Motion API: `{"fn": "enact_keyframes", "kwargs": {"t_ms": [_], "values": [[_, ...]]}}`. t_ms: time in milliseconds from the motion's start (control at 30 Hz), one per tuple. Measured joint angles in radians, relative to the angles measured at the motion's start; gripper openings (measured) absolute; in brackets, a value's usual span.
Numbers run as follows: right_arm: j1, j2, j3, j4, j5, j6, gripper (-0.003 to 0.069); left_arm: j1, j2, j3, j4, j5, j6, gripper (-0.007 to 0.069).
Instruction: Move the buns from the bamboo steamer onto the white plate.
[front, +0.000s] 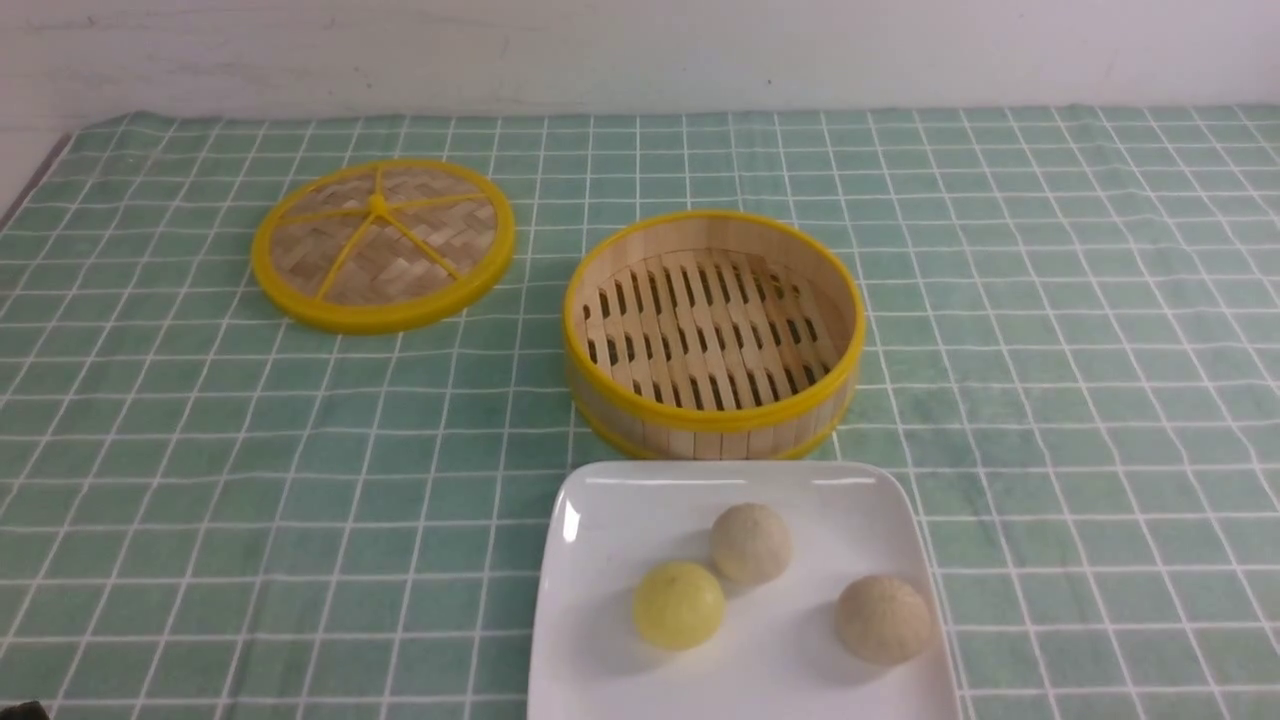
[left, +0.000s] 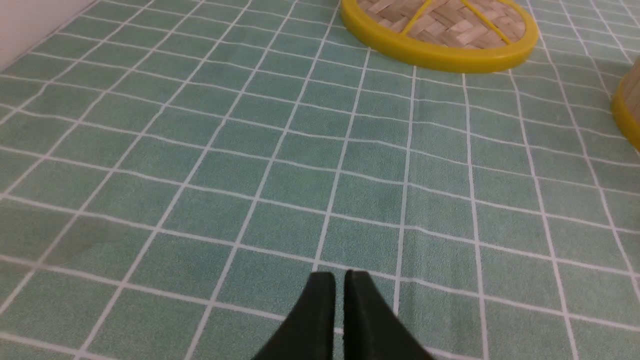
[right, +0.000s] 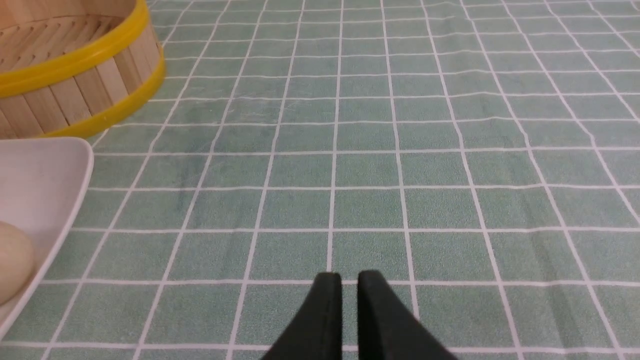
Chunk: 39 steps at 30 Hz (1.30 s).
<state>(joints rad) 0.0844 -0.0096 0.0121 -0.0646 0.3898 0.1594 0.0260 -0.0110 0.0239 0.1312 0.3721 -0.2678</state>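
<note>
- Front view: the white plate (front: 600, 520) lies at the near edge of the worktop (front: 1050, 350), at about 6 o'clock from the bamboo steamer (front: 712, 335), and their edges nearly touch.
- All three buns sit on the plate: the yellow bun (front: 678, 604) at the left, a beige bun (front: 750, 542) just beside it at its 1 o'clock, perhaps touching, and a second beige bun (front: 883, 619) apart from them at the right.
- Nothing lies on the steamer's bare slatted floor.
- A woven lid (front: 383, 243) with a yellow rim and spokes lies flat at about 10 o'clock from the steamer, well apart from it.
- A green cloth with a white grid covers the worktop.
- Left wrist view: the left gripper (left: 339, 274) hangs over bare cloth, its black jaws a narrow slit apart and holding nothing; the lid (left: 440, 30) and an edge of the steamer (left: 627, 107) lie farther off.
- Right wrist view: the right gripper (right: 349, 275) is likewise over bare cloth, jaws a thin gap apart and empty, with a corner of the plate (right: 55, 175), part of a beige bun (right: 12, 260) and the steamer (right: 80, 80) off to one side.
</note>
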Motion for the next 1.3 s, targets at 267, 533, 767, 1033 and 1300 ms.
{"fn": "enact_keyframes", "kwargs": {"t_ms": [267,533,767,1033,1300], "values": [[0.0,0.0,0.0,0.0,0.0,0.0,0.0083,-0.069,0.0,0.0,0.001,0.001,0.001,0.0065],[0.0,0.0,0.0,0.0,0.0,0.0,0.0094,-0.073,-0.001,0.0,0.001,0.002,0.002,0.0073],[0.0,0.0,0.0,0.0,0.0,0.0,0.0104,-0.073,-0.001,0.0,0.001,0.002,0.002,0.0079],[0.0,0.0,0.0,0.0,0.0,0.0,0.0113,-0.073,-0.001,0.0,0.001,0.002,0.002,0.0083],[0.0,0.0,0.0,0.0,0.0,0.0,0.0123,-0.073,-0.001,0.0,0.001,0.002,0.002,0.0085]]}}
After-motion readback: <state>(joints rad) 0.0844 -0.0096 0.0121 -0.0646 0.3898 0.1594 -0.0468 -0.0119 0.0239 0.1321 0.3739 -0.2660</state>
